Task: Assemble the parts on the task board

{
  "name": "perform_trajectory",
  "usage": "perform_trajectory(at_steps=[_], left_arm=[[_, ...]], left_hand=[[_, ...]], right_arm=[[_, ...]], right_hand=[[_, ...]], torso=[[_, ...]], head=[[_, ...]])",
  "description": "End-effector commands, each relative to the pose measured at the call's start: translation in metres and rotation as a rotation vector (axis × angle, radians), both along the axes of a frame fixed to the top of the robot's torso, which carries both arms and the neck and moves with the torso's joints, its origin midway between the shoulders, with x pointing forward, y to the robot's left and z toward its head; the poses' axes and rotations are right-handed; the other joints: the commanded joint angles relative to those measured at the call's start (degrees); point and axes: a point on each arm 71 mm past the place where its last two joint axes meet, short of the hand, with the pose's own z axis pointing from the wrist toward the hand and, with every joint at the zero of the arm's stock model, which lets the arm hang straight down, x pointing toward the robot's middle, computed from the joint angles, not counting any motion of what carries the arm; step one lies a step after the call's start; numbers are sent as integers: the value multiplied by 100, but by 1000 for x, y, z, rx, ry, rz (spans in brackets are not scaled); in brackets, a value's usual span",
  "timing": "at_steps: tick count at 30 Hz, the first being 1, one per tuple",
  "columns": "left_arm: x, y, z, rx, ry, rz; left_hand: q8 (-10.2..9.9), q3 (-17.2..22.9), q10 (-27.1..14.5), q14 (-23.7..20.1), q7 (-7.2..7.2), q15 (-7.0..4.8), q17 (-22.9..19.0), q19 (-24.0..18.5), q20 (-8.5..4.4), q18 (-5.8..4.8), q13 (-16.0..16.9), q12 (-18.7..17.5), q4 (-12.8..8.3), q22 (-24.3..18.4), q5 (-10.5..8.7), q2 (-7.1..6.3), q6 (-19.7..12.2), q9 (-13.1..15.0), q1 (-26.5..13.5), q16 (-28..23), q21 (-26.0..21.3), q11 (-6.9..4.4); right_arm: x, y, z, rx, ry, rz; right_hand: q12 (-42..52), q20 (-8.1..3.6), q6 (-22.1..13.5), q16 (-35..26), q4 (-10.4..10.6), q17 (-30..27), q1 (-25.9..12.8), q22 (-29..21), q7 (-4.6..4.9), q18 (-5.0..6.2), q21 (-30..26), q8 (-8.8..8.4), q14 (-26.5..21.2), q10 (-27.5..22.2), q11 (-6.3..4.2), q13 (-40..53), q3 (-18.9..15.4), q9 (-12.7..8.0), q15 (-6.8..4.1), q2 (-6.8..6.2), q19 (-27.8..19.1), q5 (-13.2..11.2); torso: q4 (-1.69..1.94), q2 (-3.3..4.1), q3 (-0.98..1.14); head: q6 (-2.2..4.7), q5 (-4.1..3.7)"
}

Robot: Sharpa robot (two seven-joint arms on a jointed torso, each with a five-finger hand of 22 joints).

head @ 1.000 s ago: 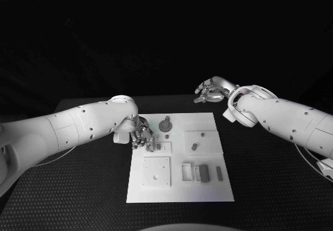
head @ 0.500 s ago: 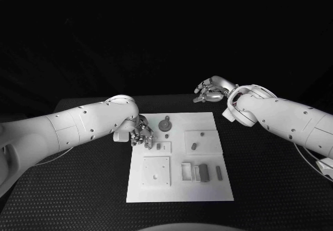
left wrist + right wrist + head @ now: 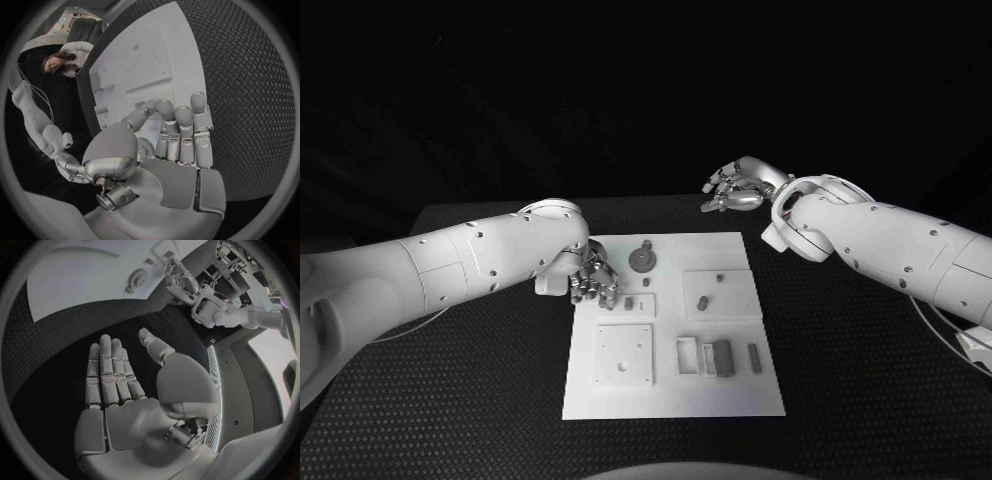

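In the head view, the white task board (image 3: 672, 325) lies flat in the middle of the black table (image 3: 862, 360). The left hand (image 3: 593, 279) sits over the board's far left edge, and it hides a bit of the board under it. Its fingers curl down, and from here I cannot tell if it holds anything. The right hand (image 3: 737, 188) is well apart from the board, near the table's far edge, and it is small and hard to make out. On the board I count one round part (image 3: 643, 261) near the far edge, two small parts (image 3: 708, 290) on a raised square, one little part (image 3: 632, 303) just beside the left hand, and four upright parts (image 3: 720, 357) in a row near the close edge. There is also one big flat square plate (image 3: 626, 354) with small holes. In the left wrist view, the left hand (image 3: 164, 150) is above the board (image 3: 140, 60) with its fingers close side by side and bent a little, and something is most likely in them. The parts are too small to tell here. In the right wrist view, the right hand (image 3: 128, 395) is flat and open, its fingers close together, with nothing in it, above the black table (image 3: 56, 330). The board (image 3: 94, 275) lies far off, with the round part (image 3: 135, 279) on it, and the left hand (image 3: 177, 275) reaches over its edge.
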Motion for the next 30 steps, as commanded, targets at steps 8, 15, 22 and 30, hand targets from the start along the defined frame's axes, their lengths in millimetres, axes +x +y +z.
perform_trajectory(at_steps=[8, 15, 22, 30], left_arm=[[0, 2, -2, 21, -1, -10], [0, 4, -3, 33, 9, -10], [0, 5, -4, 35, 22, -10], [0, 8, -5, 34, 29, 3]], left_hand=[[-4, 90, 11, 21, -7, -24, -11, 42, -21, 31, -11, 35, 39, 120, 136, 303, 54, 942, 330, 24, 44, -33], [-12, 90, 14, 23, -11, -22, -14, 40, -20, 30, -20, 40, 38, 120, 172, 308, 70, 974, 322, 29, 48, -37], [-51, 87, 24, 27, -27, -18, -22, 35, -19, 33, -51, 58, 32, 122, 404, 325, 123, 1072, 257, 47, 66, -52], [-77, 99, 52, 52, -52, -33, -25, 56, -29, 45, -69, 102, 26, 125, 665, 336, 186, 1192, 158, 79, 106, -76]], right_arm=[[-1, 1, 0, 1, 4, 17], [-1, 1, 0, 2, 3, 17], [-1, 1, 0, 1, 3, 15], [-1, 1, 0, 1, 3, 15]], right_hand=[[-33, -11, -31, -43, -2, 12, 81, 9, 57, -110, -23, 37, -5, 2, 27, -12, -24, -8, 30, -3, -44, -24], [-36, -9, -33, -58, -2, 22, 85, 11, 59, -110, -30, 37, -8, -3, 30, -15, -26, -10, 33, -4, -49, -24], [-36, -8, -33, -65, -3, 27, 89, 13, 59, -110, -33, 38, -8, -5, 31, -17, -27, -12, 34, -5, -51, -24], [-37, -8, -34, -74, -5, 35, 97, 15, 60, -109, -37, 38, -7, -7, 31, -19, -26, -13, 36, -4, -53, -24]], torso=[[1, -2, 5], [1, -5, 3], [1, -2, 3], [-1, -3, 4]], head=[[-2, 0], [-4, 3], [-9, 0], [-20, 5]])
